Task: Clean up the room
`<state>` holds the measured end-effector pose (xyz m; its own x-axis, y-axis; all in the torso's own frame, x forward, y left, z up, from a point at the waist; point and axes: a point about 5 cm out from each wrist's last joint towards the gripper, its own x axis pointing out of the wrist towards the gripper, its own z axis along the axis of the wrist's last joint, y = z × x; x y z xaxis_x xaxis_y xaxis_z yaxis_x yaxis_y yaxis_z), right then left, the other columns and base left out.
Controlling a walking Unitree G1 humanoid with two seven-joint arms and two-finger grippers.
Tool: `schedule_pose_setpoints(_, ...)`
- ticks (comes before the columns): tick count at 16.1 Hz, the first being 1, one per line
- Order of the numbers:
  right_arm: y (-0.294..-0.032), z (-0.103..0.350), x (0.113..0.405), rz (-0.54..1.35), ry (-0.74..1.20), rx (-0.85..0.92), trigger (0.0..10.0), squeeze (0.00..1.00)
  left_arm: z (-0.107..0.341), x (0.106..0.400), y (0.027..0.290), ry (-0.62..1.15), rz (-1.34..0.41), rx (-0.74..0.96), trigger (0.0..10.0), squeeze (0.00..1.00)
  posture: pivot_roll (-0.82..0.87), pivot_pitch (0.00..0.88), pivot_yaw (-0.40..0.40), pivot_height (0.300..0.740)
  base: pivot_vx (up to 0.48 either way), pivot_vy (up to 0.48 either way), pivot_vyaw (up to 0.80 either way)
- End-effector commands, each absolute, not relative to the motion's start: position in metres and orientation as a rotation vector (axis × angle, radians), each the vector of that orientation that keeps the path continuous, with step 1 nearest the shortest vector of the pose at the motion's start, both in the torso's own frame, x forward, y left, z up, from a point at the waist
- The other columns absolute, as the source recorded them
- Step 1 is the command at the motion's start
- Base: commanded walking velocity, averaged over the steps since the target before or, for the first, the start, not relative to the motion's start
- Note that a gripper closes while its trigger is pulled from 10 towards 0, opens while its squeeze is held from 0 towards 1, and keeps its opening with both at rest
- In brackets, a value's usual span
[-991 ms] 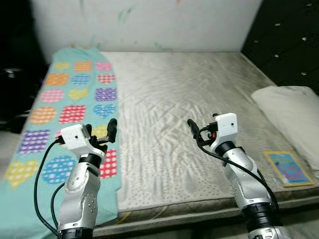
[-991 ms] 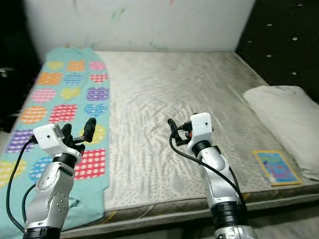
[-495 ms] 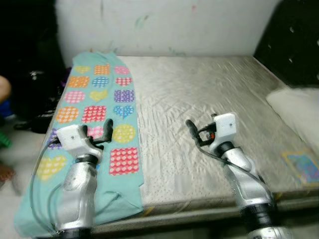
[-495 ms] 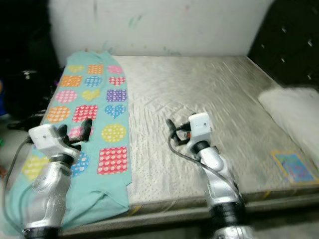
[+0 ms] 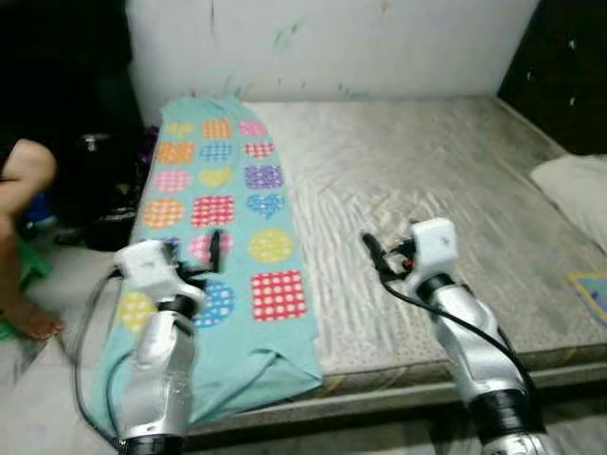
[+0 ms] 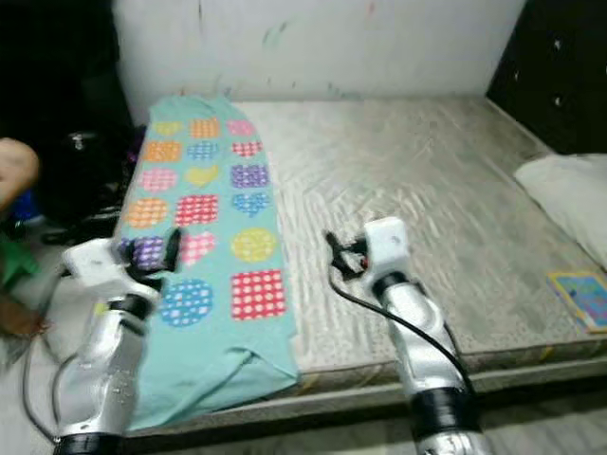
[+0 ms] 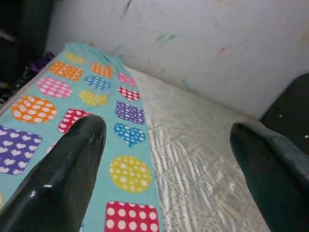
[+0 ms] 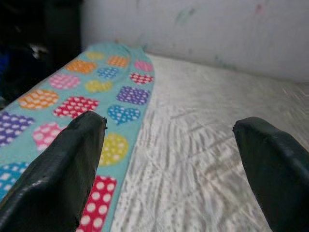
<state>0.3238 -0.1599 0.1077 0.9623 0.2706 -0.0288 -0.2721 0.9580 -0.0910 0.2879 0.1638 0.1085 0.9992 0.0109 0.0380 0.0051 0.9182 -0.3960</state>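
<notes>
- The left gripper (image 7: 166,159) hangs in the air over the near part of the blanket (image 5: 223,204), its two black fingers (image 7: 72,159) spread wide with nothing between them.
- In the left eye view that gripper sits at about 8 o'clock, at the end of a silver arm rising from the lower edge.
- The right gripper (image 8: 171,159) hovers above the bare mattress (image 5: 427,180) at about 3 o'clock in the left eye view, also spread wide and holding nothing; its fingers point toward 10 o'clock, at the blanket's edge.
- The blanket is teal, printed with dotted squares, circles and hearts in orange, pink, purple, yellow, blue and red. It lies in a long strip along the mattress's left side, from the far wall to the near edge, where its end droops over the side in a loose fold.
- The mattress is grey and wrinkled, well lit, running to a pale marked wall (image 5: 360,43) at 12 o'clock.
- A white pillow (image 6: 569,194) rests at 3 o'clock on the mattress, and a small colourful book (image 6: 580,299) lies flat near the edge at 4 o'clock, just beside the pillow.
- A dark padded panel (image 5: 564,76) stands at 2 o'clock.
- At 9 o'clock, beyond the bed, a person's bare leg and foot (image 5: 24,246) show on the floor, with dark bags (image 5: 90,180) behind.
</notes>
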Motion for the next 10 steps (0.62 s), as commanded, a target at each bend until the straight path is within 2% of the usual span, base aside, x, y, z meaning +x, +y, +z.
schedule_pose_setpoints(1, -0.1553, 0.1133, 0.3266, 0.286, -0.004, -0.093, 10.0, 0.00, 0.1097, 0.2885, 0.1690, -0.045, 0.016, -0.394, 10.0, 0.00, -0.04, 0.000, -0.042, 0.740, 0.000, 0.000, 0.00)
schedule_pose_setpoints(7, -0.1519, 0.1112, 0.3257, 0.298, 0.003, -0.102, 10.0, 0.00, 0.1127, 0.2895, 0.1674, -0.064, -0.008, -0.393, 10.0, 0.00, -0.04, 0.000, -0.038, 0.740, 0.000, 0.000, 0.00)
schedule_pose_setpoints(10, -0.1523, 0.1103, 0.3257, 0.294, 0.008, -0.096, 10.0, 0.00, 0.1128, 0.2899, 0.1673, -0.060, 0.000, -0.413, 10.0, 0.00, -0.04, 0.000, -0.037, 0.740, 0.000, 0.462, 0.00)
